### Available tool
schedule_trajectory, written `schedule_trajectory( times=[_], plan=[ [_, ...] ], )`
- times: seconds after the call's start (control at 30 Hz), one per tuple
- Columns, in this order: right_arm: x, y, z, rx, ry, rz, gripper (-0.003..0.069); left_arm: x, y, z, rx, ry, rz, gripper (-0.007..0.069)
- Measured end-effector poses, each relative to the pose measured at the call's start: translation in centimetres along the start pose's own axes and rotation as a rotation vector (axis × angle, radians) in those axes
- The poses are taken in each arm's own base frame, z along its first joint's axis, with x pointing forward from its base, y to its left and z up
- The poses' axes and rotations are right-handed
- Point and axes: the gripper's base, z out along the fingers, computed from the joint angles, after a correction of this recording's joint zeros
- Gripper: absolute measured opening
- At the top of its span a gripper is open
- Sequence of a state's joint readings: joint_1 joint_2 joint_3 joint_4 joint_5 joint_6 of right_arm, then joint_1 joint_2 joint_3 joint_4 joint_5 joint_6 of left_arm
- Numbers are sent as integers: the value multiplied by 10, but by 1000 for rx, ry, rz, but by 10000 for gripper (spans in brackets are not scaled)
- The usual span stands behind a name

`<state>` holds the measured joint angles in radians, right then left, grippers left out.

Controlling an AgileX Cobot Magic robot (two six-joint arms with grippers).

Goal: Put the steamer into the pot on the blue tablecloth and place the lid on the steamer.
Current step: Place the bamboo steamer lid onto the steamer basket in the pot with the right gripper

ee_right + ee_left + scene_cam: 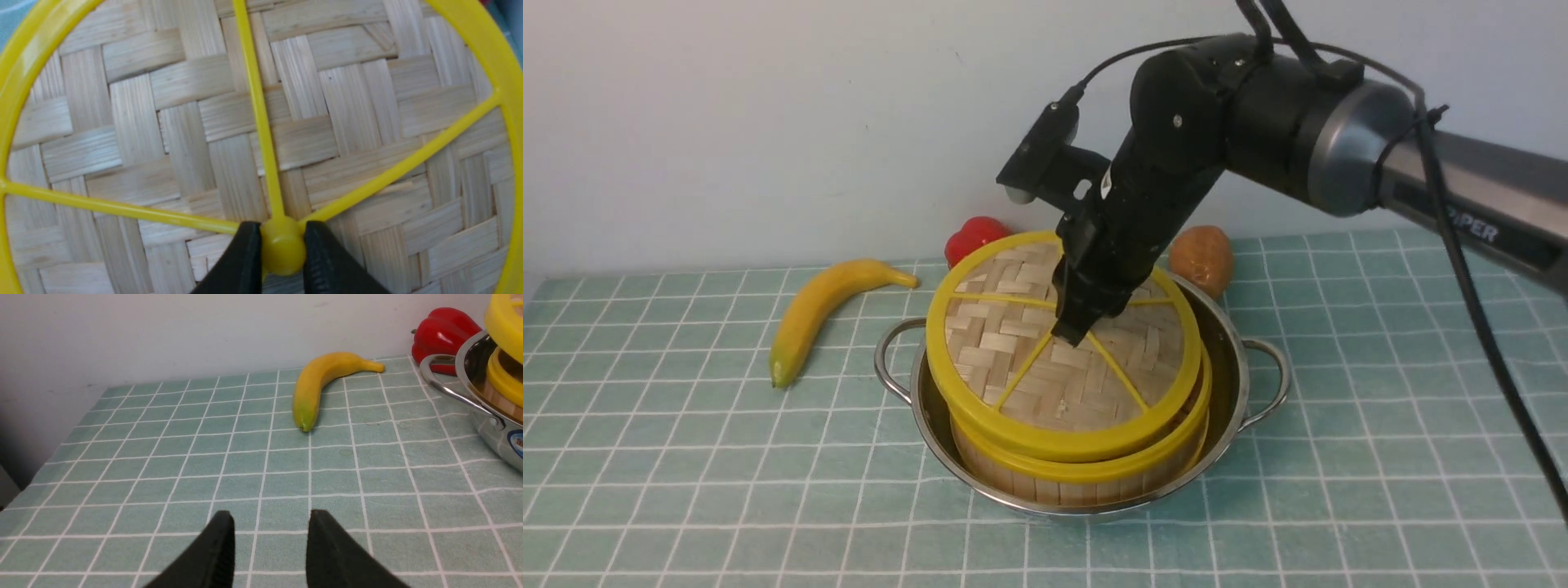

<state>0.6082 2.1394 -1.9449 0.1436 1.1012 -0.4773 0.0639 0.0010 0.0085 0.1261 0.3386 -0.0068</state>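
Note:
The shiny pot [1235, 359] stands on the blue tablecloth [686, 457] with the steamer [1086, 478] inside it. Over the steamer the woven lid [1013, 343] is tilted, its far side raised; on the left a gap shows between lid [504, 322] and steamer rim [500, 377]. My right gripper [1074, 331] comes down from above and is shut on the lid's yellow centre knob [282, 245], one finger at each side of it, gripper [282, 225]. My left gripper [271, 514] stands open over bare cloth, left of the pot [486, 428], holding nothing.
A yellow banana [825, 306] lies on the cloth left of the pot. A red pepper [974, 237] and a brown potato-like thing [1201, 257] sit behind the pot near the wall. The right arm reaches in from the right.

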Motion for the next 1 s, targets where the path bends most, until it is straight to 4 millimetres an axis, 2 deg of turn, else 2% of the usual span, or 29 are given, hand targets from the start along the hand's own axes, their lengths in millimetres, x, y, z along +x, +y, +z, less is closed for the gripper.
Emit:
schedule_trajectory(
  times=[0.2, 0.47, 0.63, 0.77, 1.0],
  plan=[
    [1, 0, -1, 9, 17, -13, 146, 0, 0, 0, 0, 0, 0, 243],
    [-7, -3, -21, 37, 44, 2, 146, 0, 0, 0, 0, 0, 0, 243],
    [-22, -9, -62, 123, -45, 48, 146, 0, 0, 0, 0, 0, 0, 243],
    [-26, -7, -88, 140, -103, 94, 146, 0, 0, 0, 0, 0, 0, 243],
    [-24, 4, -107, 94, -142, 223, 146, 0, 0, 0, 0, -1, 0, 243]
  ],
)
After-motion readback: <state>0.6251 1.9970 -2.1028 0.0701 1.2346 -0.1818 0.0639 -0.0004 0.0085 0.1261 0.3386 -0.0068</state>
